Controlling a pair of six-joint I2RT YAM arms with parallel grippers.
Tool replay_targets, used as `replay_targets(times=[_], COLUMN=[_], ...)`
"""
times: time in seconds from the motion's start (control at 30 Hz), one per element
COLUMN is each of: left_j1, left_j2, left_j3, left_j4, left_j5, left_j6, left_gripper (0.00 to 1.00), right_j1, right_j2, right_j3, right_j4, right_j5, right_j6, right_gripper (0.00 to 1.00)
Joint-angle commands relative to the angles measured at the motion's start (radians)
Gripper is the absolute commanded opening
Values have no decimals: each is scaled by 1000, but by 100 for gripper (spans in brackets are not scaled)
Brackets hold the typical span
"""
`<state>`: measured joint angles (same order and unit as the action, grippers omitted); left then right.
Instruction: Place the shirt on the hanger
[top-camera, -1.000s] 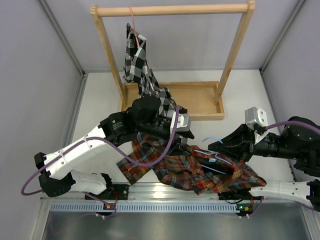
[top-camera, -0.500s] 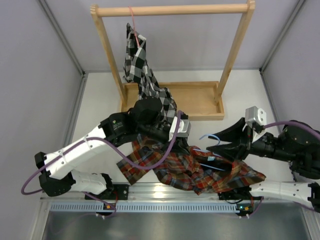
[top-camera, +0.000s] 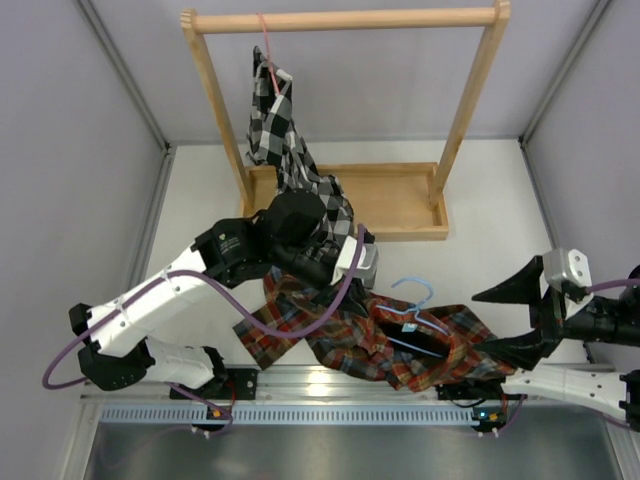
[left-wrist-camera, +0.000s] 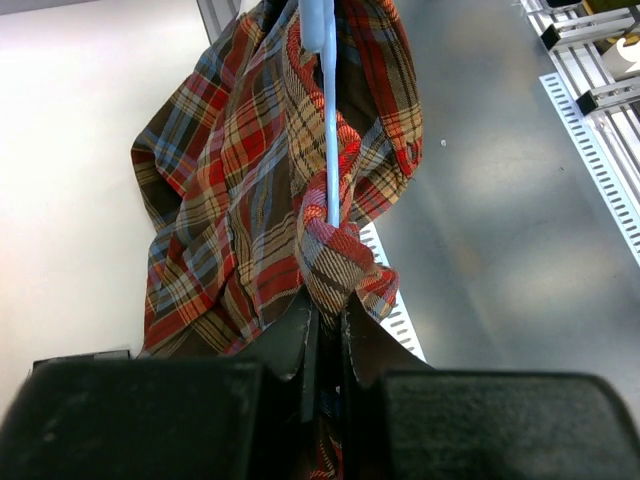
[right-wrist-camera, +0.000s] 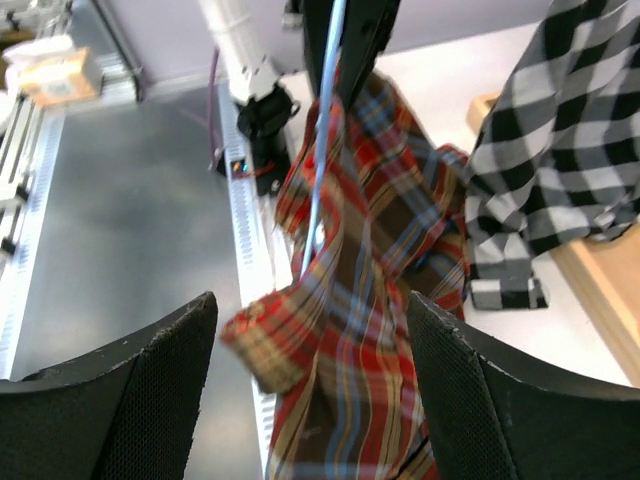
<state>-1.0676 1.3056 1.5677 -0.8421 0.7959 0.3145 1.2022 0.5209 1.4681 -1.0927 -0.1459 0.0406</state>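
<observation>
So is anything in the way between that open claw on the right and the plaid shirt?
Nothing visible does. The right gripper is open and faces the shirt with nothing between them. The hanger sits partly inside the fabric, and the left gripper pinches a fold of it.

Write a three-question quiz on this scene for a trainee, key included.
1. Fill in: the checked shirt hangs on the wooden ___.
2. What does the left end effector clamp? A) the shirt B) a towel C) nothing
3. True or false: the right end effector is open and does not touch the hanger.

Key: 1. rack. 2. A. 3. True.
</observation>
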Motion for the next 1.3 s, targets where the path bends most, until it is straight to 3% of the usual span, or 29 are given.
replay_targets(times=[0.0, 0.2, 0.57, 0.67, 0.8, 0.9, 0.97, 1.27], left_j1=[3, 3, 3, 3, 3, 3, 3, 8], left_j2=[-19, -17, -6, -6, -11, -14, -12, -31], left_j3=[67, 87, 107, 117, 118, 117, 120, 132], left_j4=[-18, -26, -26, -26, -26, -26, -26, 0], left_j5=[32, 58, 80, 80, 66, 62, 58, 42], left_j6=[21, 17, -3, -11, -17, -20, -22, -49], left_gripper=[0, 0, 0, 0, 0, 0, 0, 0], right_j1=[13, 13, 13, 13, 13, 13, 13, 13], right_j2=[-9, 13, 19, 16, -28, -73, -81, -64], right_j3=[-11, -75, -205, -230, -261, -288, -302, -324], right_j4=[-147, -142, 68, 103, 212, 263, 286, 284], right_j5=[-92, -139, -198, -144, -60, -14, -8, -32], right_j6=[-27, -90, -159, -157, -125, -94, -79, -82], right_gripper=[73, 73, 71, 64, 46, 45, 43, 17])
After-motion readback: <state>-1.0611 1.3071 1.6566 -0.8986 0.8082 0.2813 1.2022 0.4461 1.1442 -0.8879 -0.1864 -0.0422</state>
